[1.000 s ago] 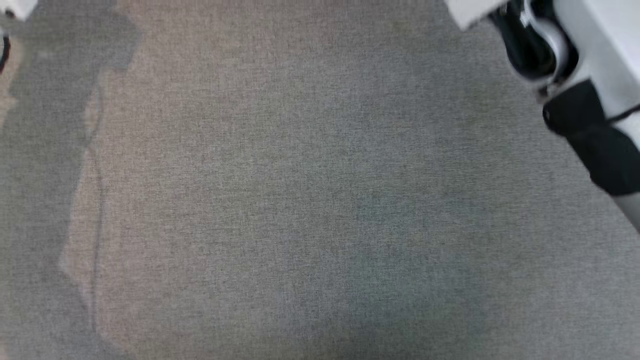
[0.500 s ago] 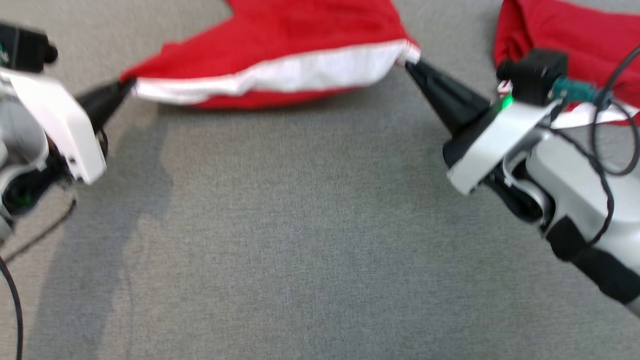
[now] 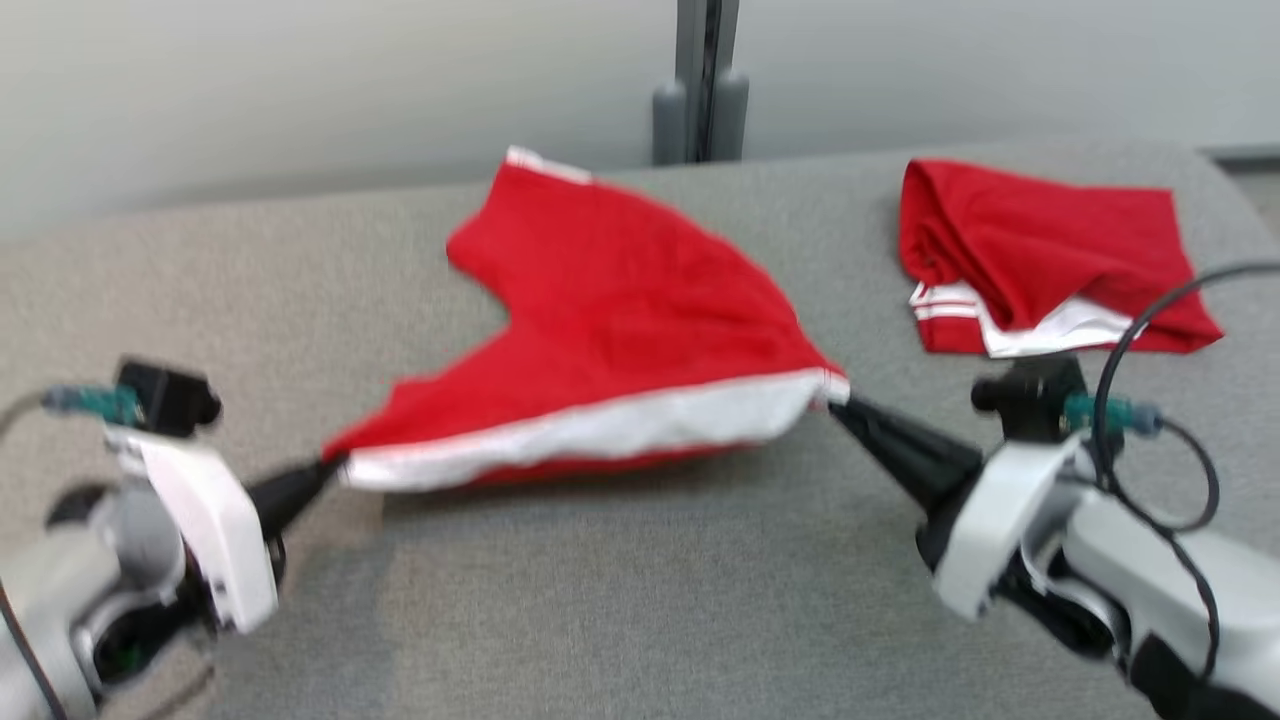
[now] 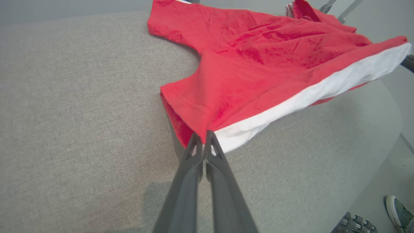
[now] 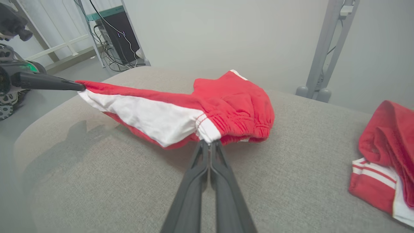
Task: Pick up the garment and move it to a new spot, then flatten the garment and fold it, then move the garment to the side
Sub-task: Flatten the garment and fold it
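Left gripper: you have it pinched on the garment's near-left corner.
Right gripper: clamped on its near-right corner.
Garment: white edge taut between them — rest on the pad.

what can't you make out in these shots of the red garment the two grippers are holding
- How much of the red garment each pinches: hidden between the shut fingers of the left gripper and right gripper in the wrist views; head view is blurred.
- Second red garment: cut by the right wrist view's right edge; bunched, type unclear.
- Shoe: cut by the left wrist view's bottom corner.
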### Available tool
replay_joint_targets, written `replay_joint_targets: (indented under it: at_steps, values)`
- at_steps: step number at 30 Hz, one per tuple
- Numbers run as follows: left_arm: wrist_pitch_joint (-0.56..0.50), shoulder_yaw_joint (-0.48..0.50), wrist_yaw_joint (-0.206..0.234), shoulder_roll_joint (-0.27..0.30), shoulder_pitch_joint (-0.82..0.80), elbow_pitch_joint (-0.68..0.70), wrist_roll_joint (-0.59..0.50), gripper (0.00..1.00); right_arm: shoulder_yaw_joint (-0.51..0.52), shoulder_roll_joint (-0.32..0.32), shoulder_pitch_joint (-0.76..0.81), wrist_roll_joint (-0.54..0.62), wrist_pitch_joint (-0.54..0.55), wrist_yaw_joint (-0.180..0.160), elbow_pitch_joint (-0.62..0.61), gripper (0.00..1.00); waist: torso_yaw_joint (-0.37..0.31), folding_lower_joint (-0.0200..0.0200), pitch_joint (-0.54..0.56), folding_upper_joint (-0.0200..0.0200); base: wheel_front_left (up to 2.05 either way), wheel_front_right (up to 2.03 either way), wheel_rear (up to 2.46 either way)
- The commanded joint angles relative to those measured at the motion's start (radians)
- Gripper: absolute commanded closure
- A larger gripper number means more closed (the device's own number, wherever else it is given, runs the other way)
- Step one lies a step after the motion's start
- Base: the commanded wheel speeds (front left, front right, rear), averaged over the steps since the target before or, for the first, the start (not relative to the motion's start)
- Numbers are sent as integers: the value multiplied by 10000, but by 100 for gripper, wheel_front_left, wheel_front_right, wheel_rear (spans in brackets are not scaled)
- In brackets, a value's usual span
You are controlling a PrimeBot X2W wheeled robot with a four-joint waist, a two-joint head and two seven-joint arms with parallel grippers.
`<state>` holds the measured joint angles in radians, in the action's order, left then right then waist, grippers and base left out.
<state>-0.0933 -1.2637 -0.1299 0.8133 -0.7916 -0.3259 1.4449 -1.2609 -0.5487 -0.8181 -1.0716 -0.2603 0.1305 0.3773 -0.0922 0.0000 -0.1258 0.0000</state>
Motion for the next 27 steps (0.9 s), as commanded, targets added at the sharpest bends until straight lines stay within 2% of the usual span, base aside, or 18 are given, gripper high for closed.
replay_joint_targets:
  at_steps: [1, 10, 19, 23, 27]
  values:
    - [81, -22, 88, 70, 494, 254, 145, 100, -63, -205, 412, -17, -52, 8, -124, 100, -111, 0, 701, 0, 0, 0, 0]
    - [347, -93, 987, 769, 2207, 2269, 224, 100, -123, -1123, 2034, 34, -50, 8, -1139, 100, -66, 0, 1368, 0, 0, 0, 0]
    - [1035, -75, 1920, 1633, 3250, 4377, 446, 100, 893, -1639, 3764, 518, -51, 8, -1892, 100, -12, 0, 1600, 0, 0, 0, 0]
    - [1262, -27, 2149, 1822, 3449, 4842, 468, 100, 1284, -1733, 4289, 782, -52, 8, -2034, 100, -12, 0, 1642, 0, 0, 0, 0]
    - [1397, 148, 2110, 1777, 3299, 4820, 553, 100, 1422, -1691, 4393, 934, -52, 8, -2151, 100, -25, 0, 1631, 0, 0, 0, 0]
